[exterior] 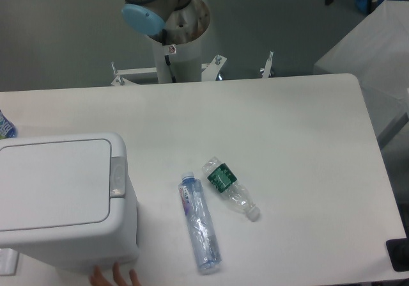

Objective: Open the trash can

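The trash can (61, 199) is a large boxy white bin at the table's front left. Its flat lid (54, 180) is shut and lies level. A small grey push-button latch (117, 176) sits at the lid's right edge. The arm's base and a joint with a blue cap (144, 17) show at the top of the view, behind the table. The gripper's fingertips show at the top right edge.
Two clear plastic bottles lie on the white table (287, 139) right of the can: one with a blue label (199, 223), one crushed with a green label (230, 188). Fingertips of a person's hand (114, 276) show at the can's front edge. A grey box (374, 49) stands at far right.
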Motion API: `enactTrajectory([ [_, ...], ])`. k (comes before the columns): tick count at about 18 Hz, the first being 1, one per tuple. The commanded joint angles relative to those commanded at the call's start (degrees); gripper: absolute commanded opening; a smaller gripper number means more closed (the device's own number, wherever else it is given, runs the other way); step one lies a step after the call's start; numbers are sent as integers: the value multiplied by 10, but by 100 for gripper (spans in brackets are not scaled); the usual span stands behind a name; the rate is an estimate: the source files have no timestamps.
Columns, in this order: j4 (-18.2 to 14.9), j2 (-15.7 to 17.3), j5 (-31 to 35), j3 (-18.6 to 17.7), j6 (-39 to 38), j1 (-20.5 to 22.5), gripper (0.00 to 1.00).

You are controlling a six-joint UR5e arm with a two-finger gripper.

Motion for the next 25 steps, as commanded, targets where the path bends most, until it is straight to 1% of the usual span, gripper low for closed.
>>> enactTrajectory([
  [2,-2,0,-1,2,-4,-2,100],
  [3,-3,-1,-3,3,-28,-8,100],
  [10,4,-23,-57,6,-375,-116,100],
  [12,9,-31,-68,8,-458,-143,100],
  [13,17,-33,-82,8,-492,-162,100],
  [17,50,-45,-98,7,-705,-218,100],
  [18,65,-54,-96,8,-741,-236,100],
  [20,98,-64,-98,9,-818,-260,100],
  [22,125,-88,-98,13,-896,-300,100],
  [23,144,-102,-98,21,-932,-322,100],
  [25,175,-124,-98,30,-996,-353,100],
])
